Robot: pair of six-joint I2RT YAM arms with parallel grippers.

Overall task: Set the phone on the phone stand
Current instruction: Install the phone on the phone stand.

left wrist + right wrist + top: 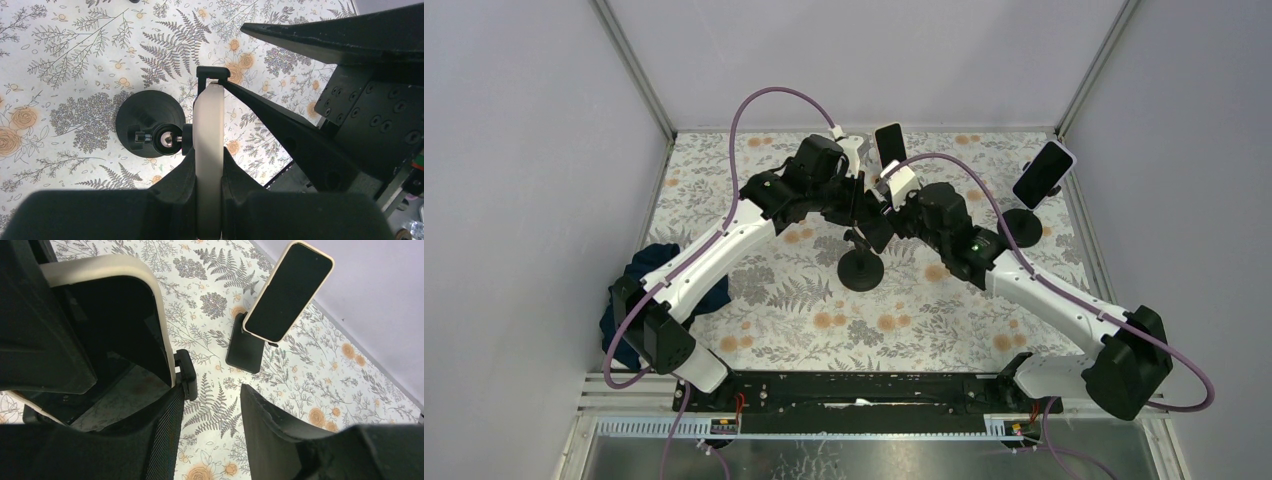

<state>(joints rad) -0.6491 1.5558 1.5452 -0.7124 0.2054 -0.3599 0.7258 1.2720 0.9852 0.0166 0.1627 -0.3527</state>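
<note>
Two grippers meet at the phone stand (150,125). The left gripper (207,172) pinches the cream-cased phone (208,115) edge-on against the stand's head, its far edge under the clamp (212,74). The right gripper (210,400) hangs beside that clamp, jaws apart and empty. Seating looks nearly done. Next, the left must release gently without tipping the stand.

The phone (208,150) is wearing a cream case that is looking matt and smooth, like soft plastic, and its screen is shining glossy black. The phone stand (150,122) is showing matt black plastic, with a shiny, metal-looking ball at its joint. The desk (60,60) is carrying a flat, matt floral print. The right fingers (280,430) are looking like rough, matt black plastic.
</note>
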